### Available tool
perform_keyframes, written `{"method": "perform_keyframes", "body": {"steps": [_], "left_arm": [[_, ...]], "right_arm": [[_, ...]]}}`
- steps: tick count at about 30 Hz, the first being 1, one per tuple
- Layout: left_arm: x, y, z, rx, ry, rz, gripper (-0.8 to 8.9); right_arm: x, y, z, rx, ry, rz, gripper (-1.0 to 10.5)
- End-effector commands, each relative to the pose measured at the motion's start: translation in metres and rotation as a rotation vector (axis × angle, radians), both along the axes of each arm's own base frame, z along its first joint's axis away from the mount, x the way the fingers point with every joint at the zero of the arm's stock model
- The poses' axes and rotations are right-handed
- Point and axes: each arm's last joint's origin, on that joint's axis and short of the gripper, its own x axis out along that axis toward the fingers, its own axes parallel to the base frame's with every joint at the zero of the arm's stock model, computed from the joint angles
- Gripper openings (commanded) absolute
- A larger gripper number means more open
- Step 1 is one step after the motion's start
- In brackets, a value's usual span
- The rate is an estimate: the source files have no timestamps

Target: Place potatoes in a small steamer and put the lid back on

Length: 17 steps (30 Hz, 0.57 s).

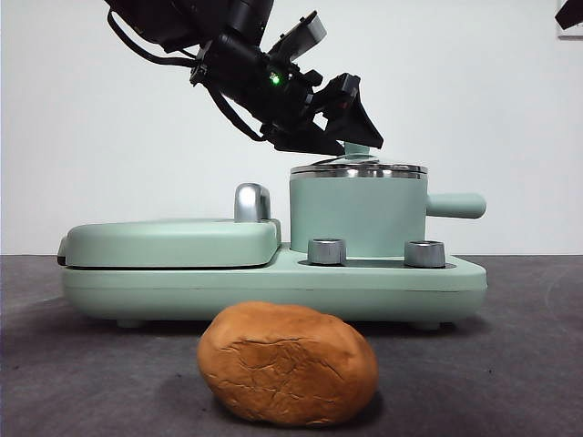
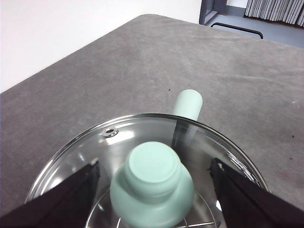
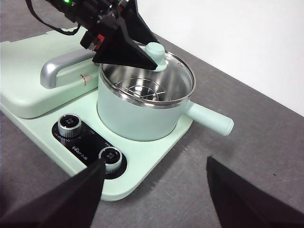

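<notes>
- Step in hand, as judged: lid removal. The lid [image 2: 142, 156] sits on the small steamer [image 1: 357, 218], and the potato lies on the table [image 1: 510, 364] in front of the appliance base [image 1: 273, 278], well apart from the steamer.
- Left gripper [image 1: 351, 123]: positioned directly above the steamer, jaws spread, one on each side of the lid's knob [image 2: 152, 185]. No contact with the knob is visible.
- Procedure: centre the knob between the jaws, close squarely on it, then lift straight up so the lid rim clears the steamer's steel rim without dragging.
- Caution: a tilted grip may let the smooth knob slip.
- Right gripper [image 3: 152, 194]: waits in front of the steamer, on its handle side, jaws spread and empty.
- The steamer's inside shows a wire rack [image 3: 142, 92] and no food.
</notes>
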Motion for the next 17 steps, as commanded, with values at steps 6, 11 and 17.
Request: {"method": "perform_keyframes", "body": {"steps": [6,11,17], "left_arm": [[0.0053,-0.0085,-0.0086,0.000,0.008,-0.009,1.33],[0.0054,-0.0086,-0.0085,0.000,0.007,-0.009,0.19],[0.0055,-0.0082,-0.0076,-0.001,0.003,-0.008,0.15]], "right_arm": [[0.0000,0.0003,0.0062,0.015,-0.017,-0.002,3.3],[0.0000,0.0003,0.0062,0.015,-0.017,-0.002,3.3],[0.0000,0.0003,0.0062,0.015,-0.017,-0.002,3.3]]}}
